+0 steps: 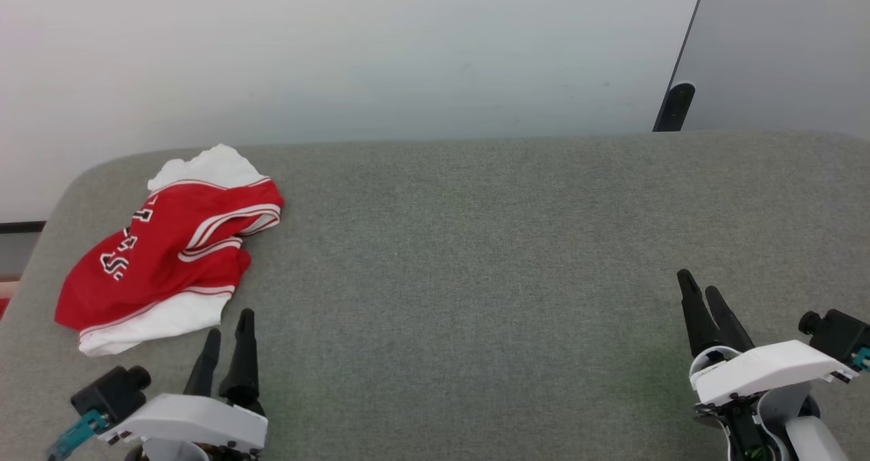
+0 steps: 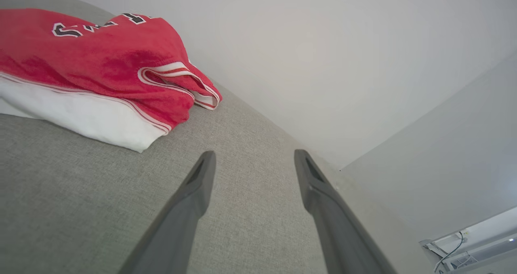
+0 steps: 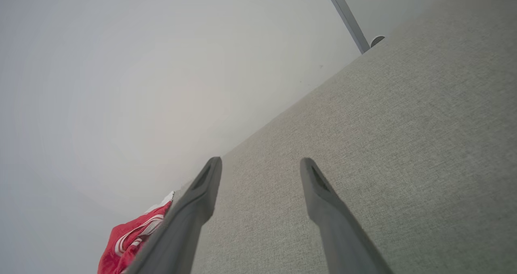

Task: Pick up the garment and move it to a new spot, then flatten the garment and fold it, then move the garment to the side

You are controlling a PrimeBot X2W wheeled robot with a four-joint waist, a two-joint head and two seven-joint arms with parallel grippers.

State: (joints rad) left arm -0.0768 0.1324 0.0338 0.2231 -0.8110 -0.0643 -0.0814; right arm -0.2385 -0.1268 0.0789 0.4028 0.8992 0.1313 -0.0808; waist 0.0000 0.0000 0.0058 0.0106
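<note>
Nearest: left gripper (image 1: 230,321), jaws fully spread, holding nothing. Well apart to its right: right gripper (image 1: 698,282), likewise wide and empty. Farther, at the left end of the grey surface (image 1: 476,277): the garment (image 1: 163,250), crumpled, just ahead of the left gripper. Risk: pinching one loose layer only, or dragging the bundle over the left edge.

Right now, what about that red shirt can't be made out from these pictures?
Head view: the jersey lies crumpled; its own folds hide most of the black lettering, so it cannot be read.
Left wrist view: the picture's left edge cuts off part of it.
Right wrist view: it is partly behind one of the right jaws and cut off by the bottom edge.
</note>
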